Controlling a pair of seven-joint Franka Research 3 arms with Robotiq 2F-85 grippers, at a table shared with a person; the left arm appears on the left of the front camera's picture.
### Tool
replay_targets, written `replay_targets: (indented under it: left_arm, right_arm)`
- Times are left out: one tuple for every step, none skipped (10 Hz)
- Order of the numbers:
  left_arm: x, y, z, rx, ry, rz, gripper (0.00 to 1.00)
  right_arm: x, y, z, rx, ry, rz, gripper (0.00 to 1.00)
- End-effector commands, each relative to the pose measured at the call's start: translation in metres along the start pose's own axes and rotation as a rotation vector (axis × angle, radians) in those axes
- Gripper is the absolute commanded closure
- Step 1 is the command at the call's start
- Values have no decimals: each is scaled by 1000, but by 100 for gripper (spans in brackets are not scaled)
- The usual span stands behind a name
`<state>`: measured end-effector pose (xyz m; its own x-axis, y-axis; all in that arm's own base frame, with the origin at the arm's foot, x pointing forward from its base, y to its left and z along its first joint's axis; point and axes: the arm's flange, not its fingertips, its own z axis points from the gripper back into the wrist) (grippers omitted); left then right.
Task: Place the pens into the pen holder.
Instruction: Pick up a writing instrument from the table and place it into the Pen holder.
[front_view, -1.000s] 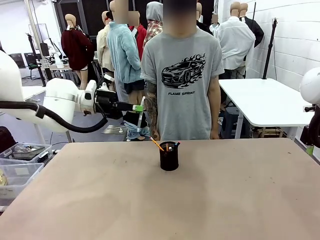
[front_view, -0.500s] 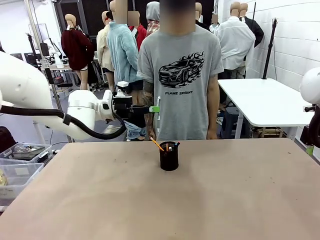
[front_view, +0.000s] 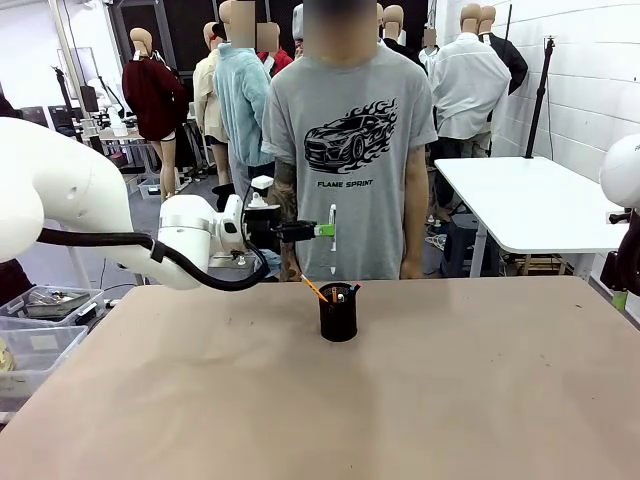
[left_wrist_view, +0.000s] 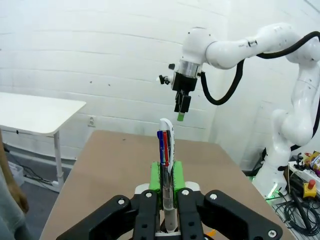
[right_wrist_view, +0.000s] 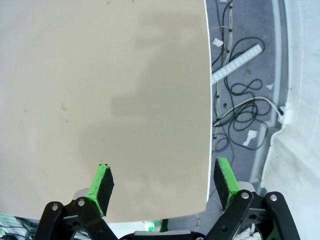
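Left gripper (front_view: 322, 230), clenched on the white pen (front_view: 332, 238), now nearer the holder (front_view: 338, 312) (mid-table, bare all round); right gripper (right_wrist_view: 164, 180) spread wide.

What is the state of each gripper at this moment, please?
Left gripper: closed on the white-silver pen, held upright above the pen holder.
Right gripper: open, holding nothing, over the table edge.

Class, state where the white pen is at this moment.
In the front view the white pen hangs upright, clamped in the left gripper, in the air just above and slightly left of the pen holder, in front of the person's grey shirt.
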<state>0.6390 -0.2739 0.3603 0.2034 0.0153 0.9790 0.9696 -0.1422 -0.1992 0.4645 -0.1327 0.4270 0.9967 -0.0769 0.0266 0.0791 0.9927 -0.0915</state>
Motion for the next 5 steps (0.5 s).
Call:
replay_targets:
  left_arm:
    - [-14, 3, -9, -25, 65, -44, 100]
    - [-21, 4, -10, -47, 93, -27, 100]
    - [-25, 6, -9, -45, 101, -29, 100]
    - [-30, 7, -6, -42, 115, -36, 100]
    - [-35, 8, -2, -41, 126, -30, 100]
  right_arm:
    - [0, 1, 1, -4, 8, -13, 0]
    - [0, 1, 1, -4, 8, -13, 0]
    - [0, 1, 1, -4, 8, -13, 0]
    - [0, 1, 1, -4, 8, -13, 0]
    - [0, 1, 1, -4, 8, -13, 0]
